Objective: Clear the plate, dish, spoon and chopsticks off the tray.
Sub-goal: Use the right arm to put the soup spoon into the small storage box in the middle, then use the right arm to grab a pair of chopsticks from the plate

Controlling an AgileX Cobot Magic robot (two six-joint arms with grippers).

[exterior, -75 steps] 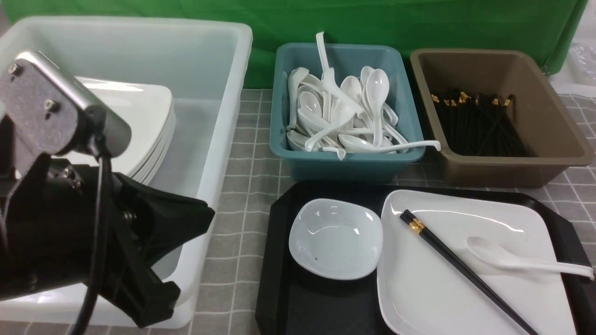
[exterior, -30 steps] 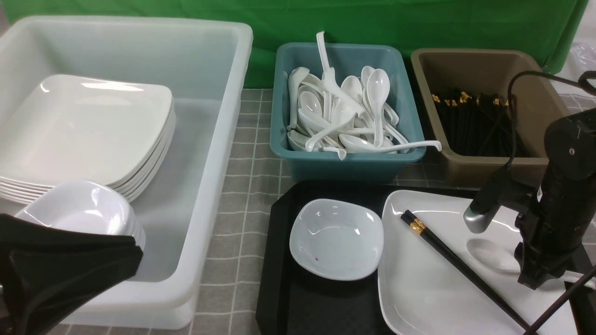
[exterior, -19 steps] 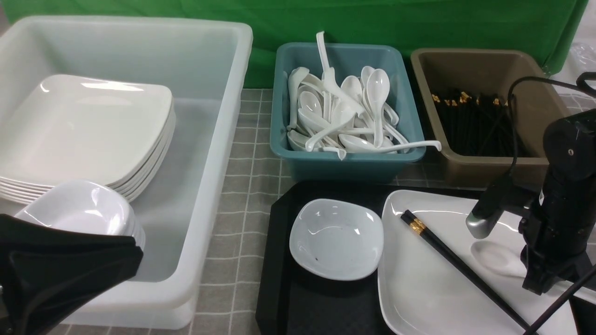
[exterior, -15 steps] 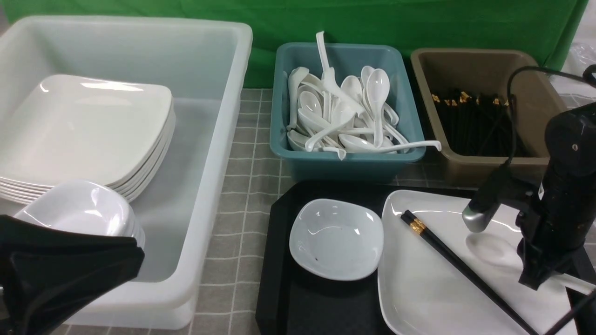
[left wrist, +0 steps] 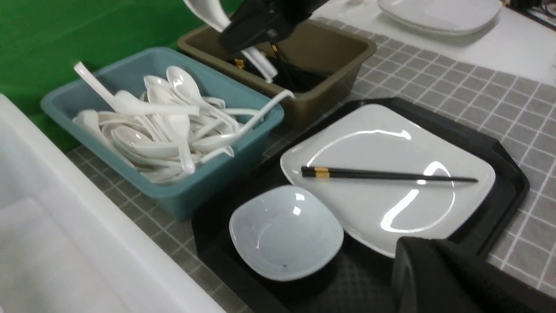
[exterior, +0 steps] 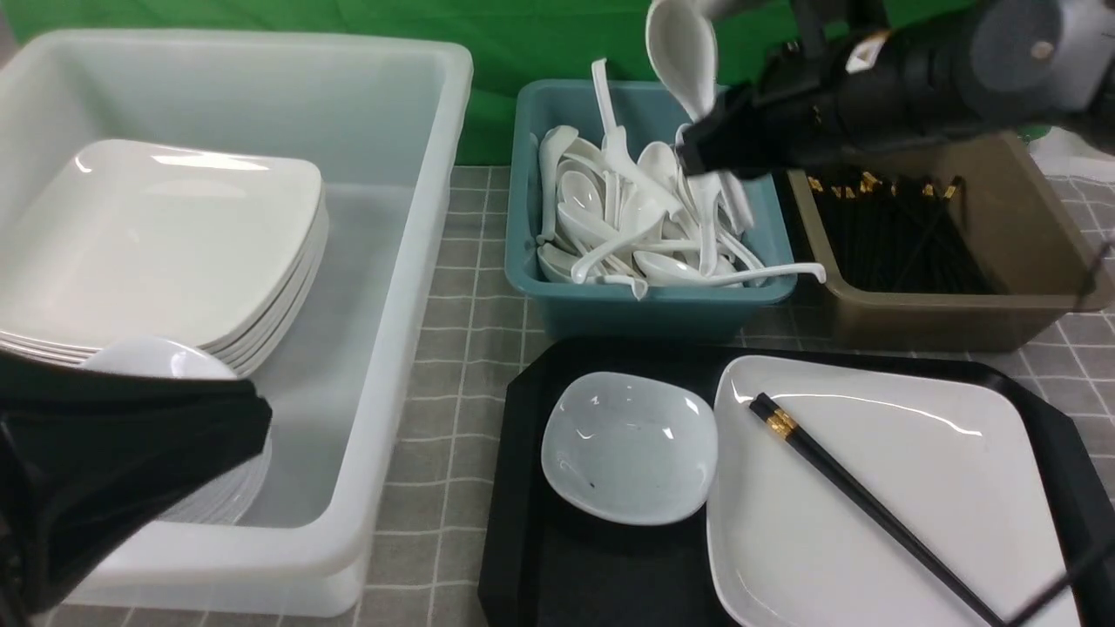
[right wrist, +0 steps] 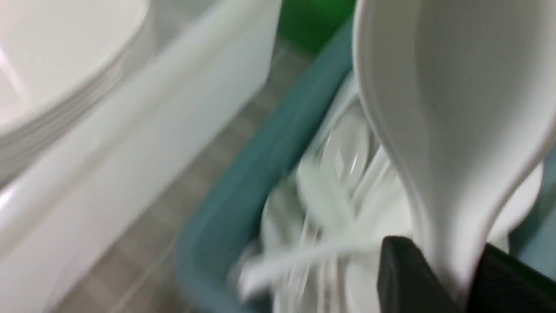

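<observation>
At near left the left end effector (exterior: 213,435) is closed together. On the tray (exterior: 601,566) sit one dish (exterior: 627,448), one plate (exterior: 923,470) and one pair of chopsticks (exterior: 871,507); farther back the right end effector (exterior: 701,158) clamps the one spoon (exterior: 681,48) above the teal bin (exterior: 645,315).

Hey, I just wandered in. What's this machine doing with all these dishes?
A two-armed robot is clearing a meal tray. Its right gripper holds a white spoon by the handle, in the air above the teal bin full of spoons. The dish, and the plate with the chopsticks lying across it, sit on the black tray, not yet cleared. The left gripper is shut, raised at the white tub of stacked plates.
</observation>
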